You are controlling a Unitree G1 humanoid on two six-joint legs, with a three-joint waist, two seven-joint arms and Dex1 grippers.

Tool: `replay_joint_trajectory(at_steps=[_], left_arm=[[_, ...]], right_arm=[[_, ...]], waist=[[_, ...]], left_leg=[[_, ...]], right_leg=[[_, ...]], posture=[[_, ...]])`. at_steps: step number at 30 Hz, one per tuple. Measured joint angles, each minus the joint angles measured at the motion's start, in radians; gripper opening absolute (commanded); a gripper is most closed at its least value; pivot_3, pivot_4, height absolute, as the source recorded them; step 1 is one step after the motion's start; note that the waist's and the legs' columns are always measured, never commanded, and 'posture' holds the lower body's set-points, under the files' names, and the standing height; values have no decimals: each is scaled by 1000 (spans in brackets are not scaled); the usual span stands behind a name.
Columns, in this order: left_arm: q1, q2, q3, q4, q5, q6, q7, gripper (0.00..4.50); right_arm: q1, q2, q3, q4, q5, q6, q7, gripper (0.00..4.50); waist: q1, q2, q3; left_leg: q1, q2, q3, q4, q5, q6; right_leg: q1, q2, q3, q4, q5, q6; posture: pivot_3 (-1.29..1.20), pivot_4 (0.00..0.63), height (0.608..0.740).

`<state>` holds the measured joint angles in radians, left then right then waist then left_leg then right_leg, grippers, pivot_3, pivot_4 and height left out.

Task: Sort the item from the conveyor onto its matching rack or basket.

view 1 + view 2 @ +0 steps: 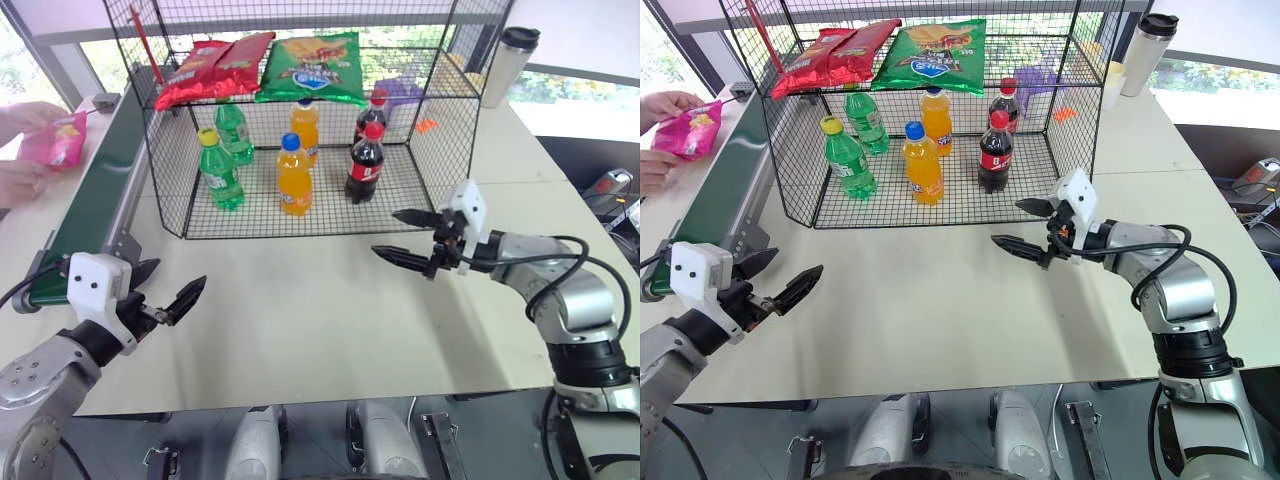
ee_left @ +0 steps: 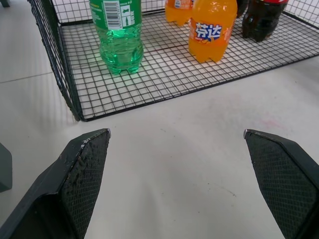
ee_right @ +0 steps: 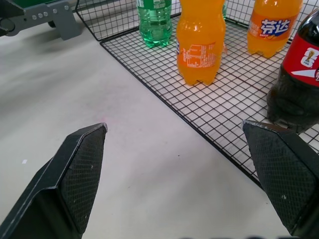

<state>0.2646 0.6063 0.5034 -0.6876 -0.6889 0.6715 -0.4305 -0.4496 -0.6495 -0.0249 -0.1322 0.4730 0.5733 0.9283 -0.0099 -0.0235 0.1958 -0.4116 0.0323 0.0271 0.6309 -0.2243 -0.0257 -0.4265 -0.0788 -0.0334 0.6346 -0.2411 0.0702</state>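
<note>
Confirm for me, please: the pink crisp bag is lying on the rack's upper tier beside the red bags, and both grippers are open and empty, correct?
Not quite: the pink crisp bag is in a person's hands beside the conveyor, not on the rack, as the left eye view shows. The left gripper and right gripper are indeed open and empty.

The left gripper (image 1: 165, 293) is pointing toward two o'clock, jaws spread wide; the right gripper (image 1: 410, 237) is pointing toward nine o'clock, likewise spread.

Glossy pink crisp bag (image 1: 55, 140), black wire-grid rack (image 1: 300, 215), matt green conveyor (image 1: 95, 190), smooth pale table (image 1: 300, 320)
</note>
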Motion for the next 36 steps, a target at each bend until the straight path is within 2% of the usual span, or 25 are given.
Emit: replay_joint_trajectory(at_steps=[36], left_arm=[[-62, -17, -44, 30, 78, -12, 26, 4473]], right_arm=[[-22, 57, 19, 18, -20, -22, -48, 4500]], waist=[[0, 0, 0]], left_leg=[[0, 0, 0, 0, 0, 0]], right_leg=[[0, 0, 0, 0, 1, 0]], posture=[[0, 150, 740]])
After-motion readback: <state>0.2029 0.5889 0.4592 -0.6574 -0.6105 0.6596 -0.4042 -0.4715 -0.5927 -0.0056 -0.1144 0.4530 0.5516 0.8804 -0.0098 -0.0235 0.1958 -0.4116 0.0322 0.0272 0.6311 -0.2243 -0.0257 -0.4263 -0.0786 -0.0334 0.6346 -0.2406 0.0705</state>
